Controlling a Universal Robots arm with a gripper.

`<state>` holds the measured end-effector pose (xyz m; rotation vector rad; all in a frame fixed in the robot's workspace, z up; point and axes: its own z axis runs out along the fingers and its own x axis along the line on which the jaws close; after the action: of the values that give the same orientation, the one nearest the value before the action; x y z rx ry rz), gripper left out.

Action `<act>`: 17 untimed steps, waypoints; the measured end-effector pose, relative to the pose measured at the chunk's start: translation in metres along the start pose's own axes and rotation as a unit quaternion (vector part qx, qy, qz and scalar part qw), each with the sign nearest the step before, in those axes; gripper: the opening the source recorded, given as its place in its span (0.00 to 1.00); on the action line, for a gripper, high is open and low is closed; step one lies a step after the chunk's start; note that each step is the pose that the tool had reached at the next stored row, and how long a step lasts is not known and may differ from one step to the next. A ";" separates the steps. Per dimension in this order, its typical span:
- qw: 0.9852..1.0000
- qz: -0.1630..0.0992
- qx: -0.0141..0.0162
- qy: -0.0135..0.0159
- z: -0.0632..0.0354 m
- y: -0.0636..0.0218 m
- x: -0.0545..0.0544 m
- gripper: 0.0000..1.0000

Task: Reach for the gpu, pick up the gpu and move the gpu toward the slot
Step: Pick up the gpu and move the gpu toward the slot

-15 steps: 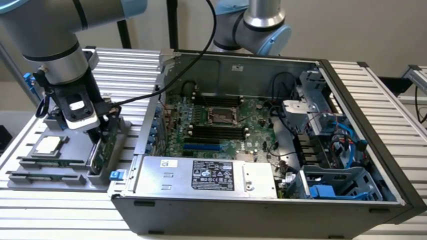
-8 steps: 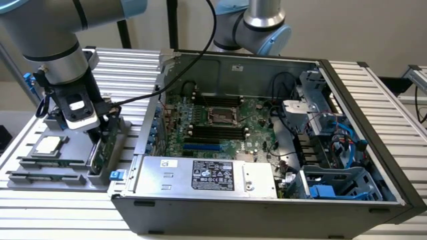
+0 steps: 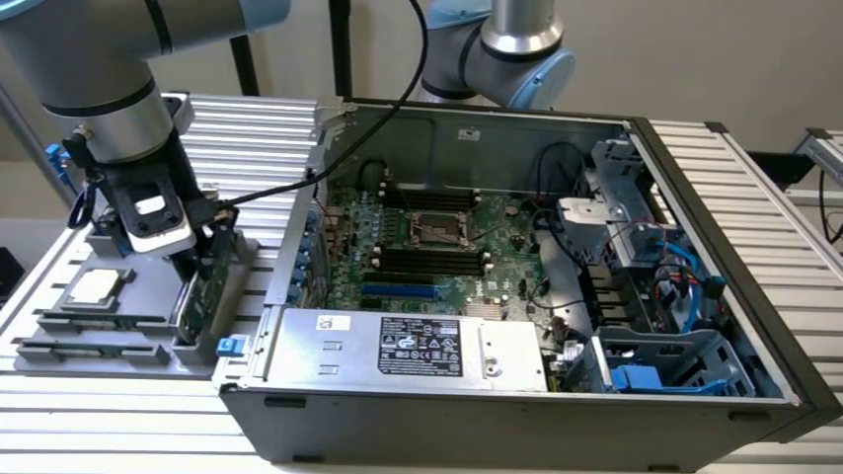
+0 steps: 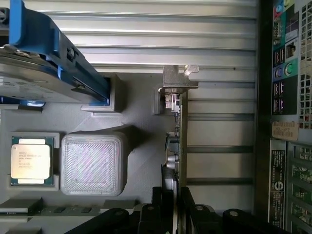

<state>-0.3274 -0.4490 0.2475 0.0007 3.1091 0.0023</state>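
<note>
I see the claw [image 4: 176, 214] closed narrow on the gpu [image 4: 179, 141], one finger at each face of the card. The gpu [image 3: 197, 296] stands on its edge in the gray holder [image 3: 79, 341] on the table [image 3: 757, 212], just beside the open computer case [image 3: 527, 415], at the exterior view's left.

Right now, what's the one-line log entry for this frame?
tool at gpu | gpu on edge in grey tray | not yet in computer case
</note>
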 end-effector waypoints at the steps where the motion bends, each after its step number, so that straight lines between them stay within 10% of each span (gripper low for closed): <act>1: 1.000 0.000 0.000 0.000 -0.0006 0.0000 0.000 0.26; 17: 1.000 0.000 -0.001 0.010 -0.0348 0.0000 -0.004 0.26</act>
<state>-0.3246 -0.4491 0.2824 0.0007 3.1289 0.0062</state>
